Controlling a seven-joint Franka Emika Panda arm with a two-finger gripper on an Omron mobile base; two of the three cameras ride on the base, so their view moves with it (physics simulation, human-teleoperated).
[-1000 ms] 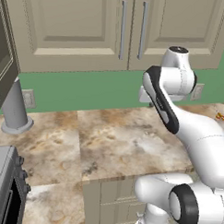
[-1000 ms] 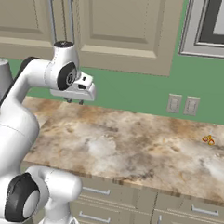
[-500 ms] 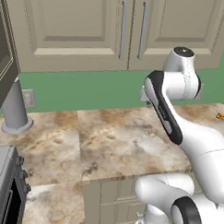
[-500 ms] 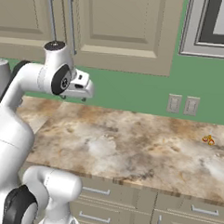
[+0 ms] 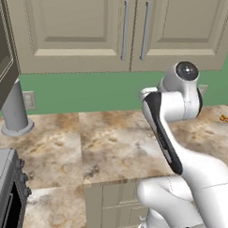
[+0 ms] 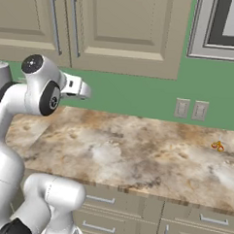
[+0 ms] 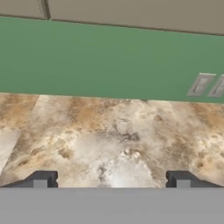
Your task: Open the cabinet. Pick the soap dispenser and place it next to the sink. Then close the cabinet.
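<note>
**Overhead, the cabinet is shut and the gripper is open with nothing in it**

Overhead, the cabinet (image 5: pixel 124 32) hangs on the wall above the counter (image 5: pixel 110 144). It is wide and beige, with two recessed-panel doors. Both doors are closed and flat. Two long silver bar handles (image 5: pixel 135 30) stand vertical, side by side where the doors meet. In the right base view the same cabinet (image 6: pixel 119 26) is at the top, with its handles on the left part.

Below the cabinet there is a green wall (image 5: pixel 88 91), and under it the marbled brown counter. A grey post with flared base (image 5: pixel 15 109) stands at the left end of the counter. Two wall outlets (image 6: pixel 190 109) are on the green wall at the right. A small orange thing (image 6: pixel 217 145) lies on the counter near them; I cannot tell what it is.

The gripper (image 7: pixel 111 179) is over the counter, below the cabinet doors. Its two dark fingertips (image 7: pixel 41 179) stand wide apart. Between them is only bare counter, and they hold and touch nothing.
</note>
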